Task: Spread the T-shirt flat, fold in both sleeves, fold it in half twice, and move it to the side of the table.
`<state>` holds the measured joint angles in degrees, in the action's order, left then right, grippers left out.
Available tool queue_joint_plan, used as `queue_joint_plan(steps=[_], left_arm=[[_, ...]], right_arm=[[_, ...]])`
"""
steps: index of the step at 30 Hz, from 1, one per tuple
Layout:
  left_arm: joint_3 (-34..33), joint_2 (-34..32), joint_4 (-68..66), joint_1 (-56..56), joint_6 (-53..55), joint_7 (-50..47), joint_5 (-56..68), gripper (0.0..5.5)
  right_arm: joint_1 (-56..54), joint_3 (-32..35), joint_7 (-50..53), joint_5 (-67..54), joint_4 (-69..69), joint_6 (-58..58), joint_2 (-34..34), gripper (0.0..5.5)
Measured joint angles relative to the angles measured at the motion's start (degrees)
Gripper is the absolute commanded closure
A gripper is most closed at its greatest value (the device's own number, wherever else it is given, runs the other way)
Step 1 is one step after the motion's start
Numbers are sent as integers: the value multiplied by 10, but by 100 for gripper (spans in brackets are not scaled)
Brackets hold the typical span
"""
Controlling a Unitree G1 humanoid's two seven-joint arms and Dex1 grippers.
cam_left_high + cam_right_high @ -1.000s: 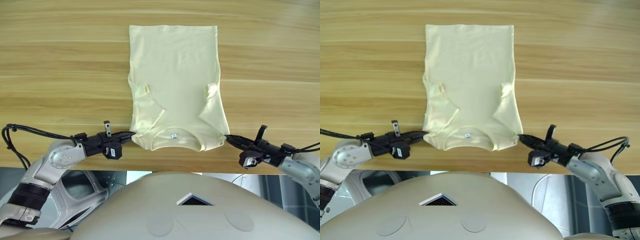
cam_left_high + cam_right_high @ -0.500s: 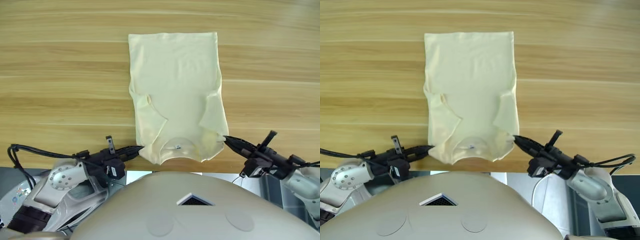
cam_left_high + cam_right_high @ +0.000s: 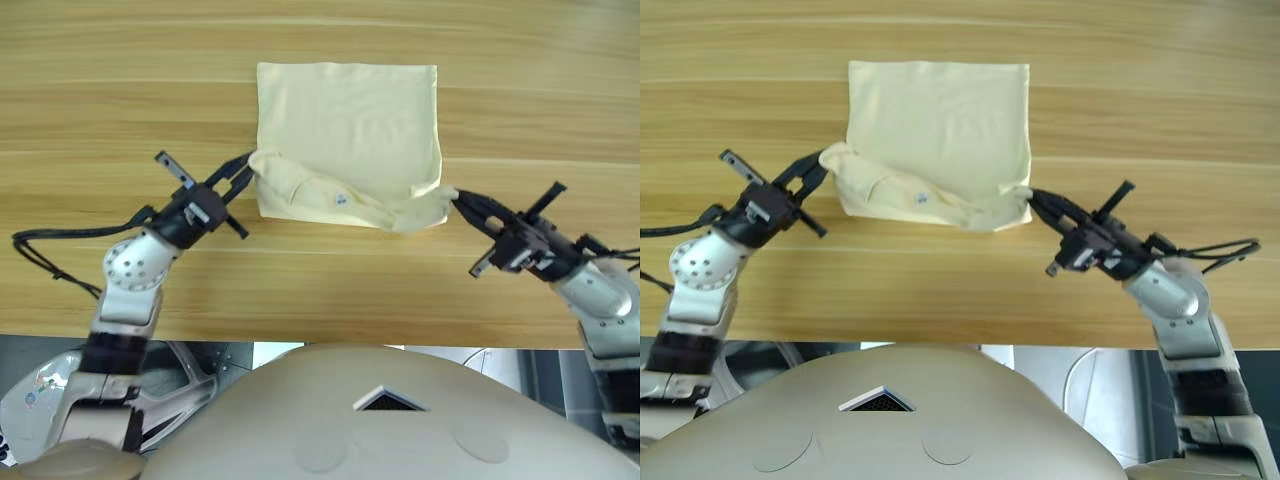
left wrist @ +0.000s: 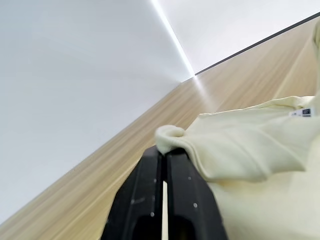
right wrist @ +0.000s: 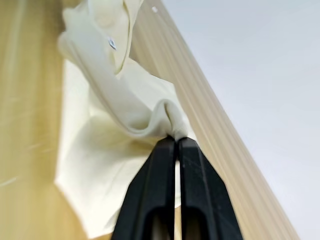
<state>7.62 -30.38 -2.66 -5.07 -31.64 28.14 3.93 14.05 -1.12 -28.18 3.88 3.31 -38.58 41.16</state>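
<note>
Centrally on the wooden table [image 3: 100,100], toward its far side, we saw the pale yellow T-shirt [image 3: 345,130] lying with its far half flat. Its near end was lifted and doubled over that half, the fold sagging between two corners. Our left gripper [image 3: 250,165] was pinched tight on the fold's left corner, and our right gripper [image 3: 457,197] was clamped on its right corner.

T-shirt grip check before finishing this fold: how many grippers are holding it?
2. The left gripper holds the T-shirt by its collar-end corner on the robot's left; the right gripper holds the collar-end corner on its right, both with jaws shut.
</note>
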Motion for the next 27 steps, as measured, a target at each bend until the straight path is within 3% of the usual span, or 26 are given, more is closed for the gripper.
queue_joint_plan(steps=[11,27], left_arm=[[1,85,-246,182,18,-69,-73,550],[-17,132,-494,335,-34,-141,-111,550]], right_arm=[[-326,-43,117,101,-326,24,-133,548],[-514,-120,297,230,-656,24,-185,548]])
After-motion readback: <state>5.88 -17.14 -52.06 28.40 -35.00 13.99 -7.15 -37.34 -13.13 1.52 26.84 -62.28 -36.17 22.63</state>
